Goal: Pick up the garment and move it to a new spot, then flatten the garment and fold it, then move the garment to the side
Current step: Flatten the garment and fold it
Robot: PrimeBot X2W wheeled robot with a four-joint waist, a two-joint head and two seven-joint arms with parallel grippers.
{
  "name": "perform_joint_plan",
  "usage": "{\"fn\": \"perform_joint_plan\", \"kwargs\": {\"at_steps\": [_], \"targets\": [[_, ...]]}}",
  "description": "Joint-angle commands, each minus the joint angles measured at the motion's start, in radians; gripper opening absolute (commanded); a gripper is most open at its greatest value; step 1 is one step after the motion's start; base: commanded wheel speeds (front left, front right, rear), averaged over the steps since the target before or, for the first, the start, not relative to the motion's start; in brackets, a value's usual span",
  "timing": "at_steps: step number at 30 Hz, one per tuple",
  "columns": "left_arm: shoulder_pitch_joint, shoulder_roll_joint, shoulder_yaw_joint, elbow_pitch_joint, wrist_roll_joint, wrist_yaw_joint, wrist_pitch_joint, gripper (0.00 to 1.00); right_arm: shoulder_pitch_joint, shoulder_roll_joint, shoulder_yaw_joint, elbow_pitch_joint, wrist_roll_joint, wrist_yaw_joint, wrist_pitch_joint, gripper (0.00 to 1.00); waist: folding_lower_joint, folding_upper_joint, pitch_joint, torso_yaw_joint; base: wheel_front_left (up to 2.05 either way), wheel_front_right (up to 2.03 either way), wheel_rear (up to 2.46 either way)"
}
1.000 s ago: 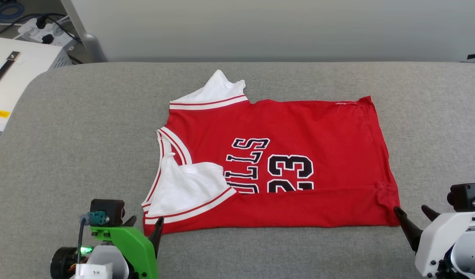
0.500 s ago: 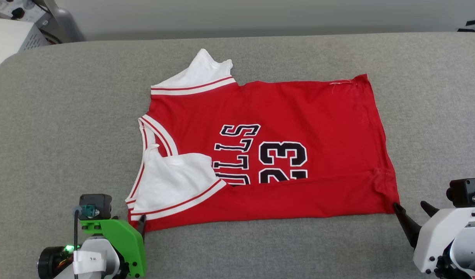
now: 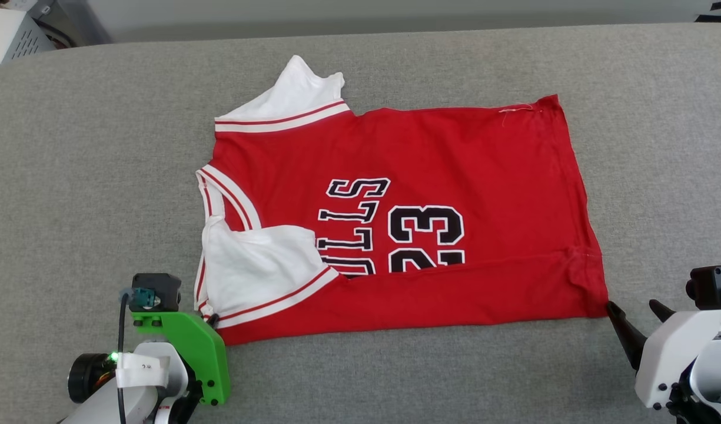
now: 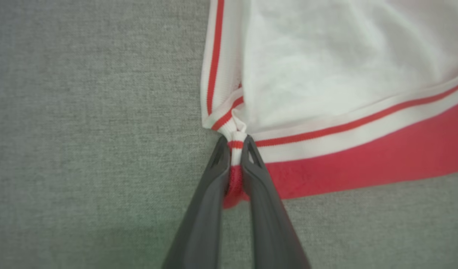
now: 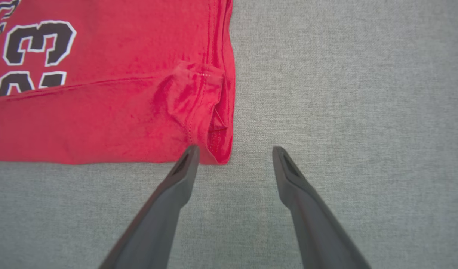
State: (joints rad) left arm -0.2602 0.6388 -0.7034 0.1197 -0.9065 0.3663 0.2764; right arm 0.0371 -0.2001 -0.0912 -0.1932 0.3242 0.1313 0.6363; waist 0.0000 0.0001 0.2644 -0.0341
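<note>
The garment [image 3: 395, 235], a red jersey with white sleeves and black "23" lettering, lies on the grey padded table, its near long edge folded over. My left gripper [image 3: 213, 321] is at its near left corner. In the left wrist view that gripper [image 4: 234, 144] is shut on the striped trim and red edge of the garment [image 4: 344, 93]. My right gripper [image 3: 634, 306] stands open by the near right hem corner. In the right wrist view the right gripper [image 5: 234, 151] has its left fingertip at the corner of the garment [image 5: 101, 112] and its right fingertip over bare table.
The grey padded table [image 3: 72, 176] reaches beyond the jersey on all sides. A white box [image 3: 7, 35] stands past the far left corner, with a pale wall behind the far edge.
My left gripper has closed on the jersey's near left corner. The head camera has tilted down, so the whole scene sits higher in view. The right gripper stays open.
</note>
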Motion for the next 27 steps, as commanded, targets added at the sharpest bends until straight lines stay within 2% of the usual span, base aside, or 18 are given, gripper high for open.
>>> {"fn": "perform_joint_plan", "kwargs": {"at_steps": [1, 13, 18, 25, 26, 27], "targets": [[0.035, -0.019, -0.035, 0.027, -0.009, -0.005, 0.022, 0.0, -0.016, -0.007, -0.002, 0.007, -0.013, -0.001, -0.004, 1.0, 0.0, -0.0001, -0.014, 0.015, 0.0, 0.0, 0.0], [0.013, -0.003, -0.008, -0.12, 0.028, 0.004, -0.054, 0.0, -0.052, -0.014, 0.006, 0.11, -0.016, -0.001, 0.026, 1.0, 0.0, -0.0001, -0.049, 0.091, 0.0, 0.0, 0.0], [0.012, 0.013, -0.009, -0.189, 0.045, 0.02, -0.054, 0.0, -0.081, -0.002, -0.021, 0.18, -0.024, -0.001, 0.033, 1.0, 0.0, -0.0001, -0.039, 0.113, 0.0, 0.0, 0.0], [0.017, 0.024, -0.016, -0.221, 0.047, 0.02, -0.045, 0.0, -0.112, 0.011, -0.026, 0.272, -0.018, -0.001, 0.035, 1.0, 0.0, -0.0001, -0.015, 0.123, 0.0, 0.0, 0.0], [0.017, 0.026, -0.017, -0.221, 0.048, 0.02, -0.043, 0.0, -0.115, 0.011, -0.021, 0.285, -0.017, -0.001, 0.039, 0.94, 0.0, -0.0001, -0.011, 0.123, 0.0, 0.0, 0.0], [0.017, 0.026, -0.018, -0.221, 0.048, 0.019, -0.043, 0.0, -0.119, 0.013, -0.021, 0.294, -0.014, -0.001, 0.038, 0.46, 0.0, -0.0001, -0.009, 0.123, 0.0, 0.0, 0.0]]}}
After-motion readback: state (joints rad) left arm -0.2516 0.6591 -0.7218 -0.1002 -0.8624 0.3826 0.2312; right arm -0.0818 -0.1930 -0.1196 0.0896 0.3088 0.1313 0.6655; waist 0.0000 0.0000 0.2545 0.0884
